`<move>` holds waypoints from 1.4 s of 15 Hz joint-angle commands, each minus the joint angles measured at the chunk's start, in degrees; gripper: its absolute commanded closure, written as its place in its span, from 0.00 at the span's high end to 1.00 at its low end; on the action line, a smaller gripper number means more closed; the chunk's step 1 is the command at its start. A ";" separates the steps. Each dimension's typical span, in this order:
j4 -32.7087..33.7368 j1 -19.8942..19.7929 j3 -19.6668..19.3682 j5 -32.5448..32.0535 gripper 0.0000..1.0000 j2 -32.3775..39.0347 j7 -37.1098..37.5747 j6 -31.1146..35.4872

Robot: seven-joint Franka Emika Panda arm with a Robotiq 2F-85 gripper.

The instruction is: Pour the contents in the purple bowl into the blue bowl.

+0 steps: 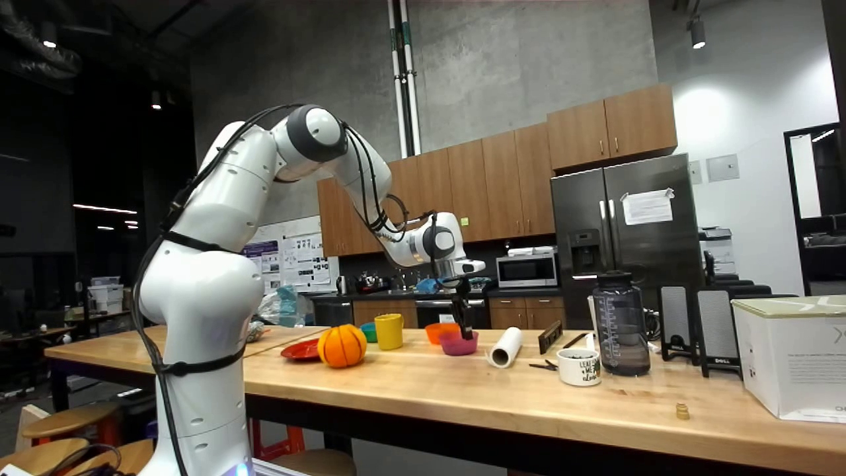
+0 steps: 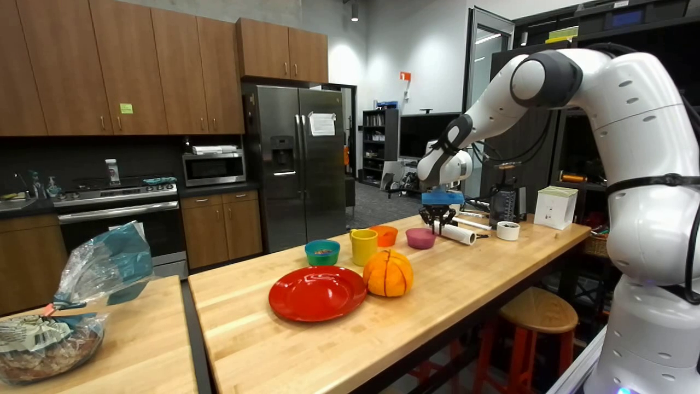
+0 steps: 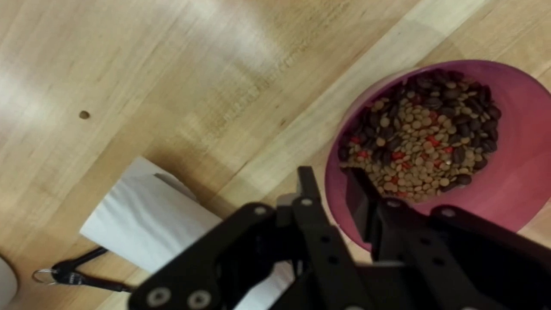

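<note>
White and bulky, the robot arm (image 1: pixel 231 192) stands at the left of the frame in an exterior view, bending over toward the centre. Beyond it a long wooden table (image 1: pixel 429 377) stretches across the lower half, with a dark refrigerator (image 1: pixel 651 251) behind, right of centre.

In an exterior view a red plate (image 2: pixel 317 295) lies below the middle of the frame. The gripper (image 3: pixel 330 183) reaches up from the bottom of the wrist view, released, its fingers (image 3: pixel 359 206) apart, one outside and one inside the lower-left wall of the purple bowl (image 3: pixel 525 137); I cannot tell whether either touches it. At the lower left of that view lies a white roll (image 3: pixel 150 215), partly hidden by the gripper.

An orange pumpkin (image 2: pixel 388 273) sits just right of the plate in an exterior view, a yellow mug (image 2: pixel 364 249) behind it. Left of the mug stands the blue-green bowl (image 2: pixel 322 260), small bits inside. The purple bowl is upright on the table, a little right of centre in both exterior views, just beside an orange bowl (image 2: pixel 385 239).

Its contents (image 3: pixel 413 146) are dark beans, pale discs and red bits. One brown speck (image 3: pixel 84 114) rests on the table, upper left of the wrist view.
</note>
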 commanded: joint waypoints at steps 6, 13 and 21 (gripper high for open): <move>0.23 0.84 -0.87 1.52 0.50 0.10 -0.58 -0.09; 0.23 0.84 -0.87 1.52 0.50 0.11 -0.58 -0.09; 2.79 0.34 -0.37 3.55 1.00 2.90 -0.85 -1.12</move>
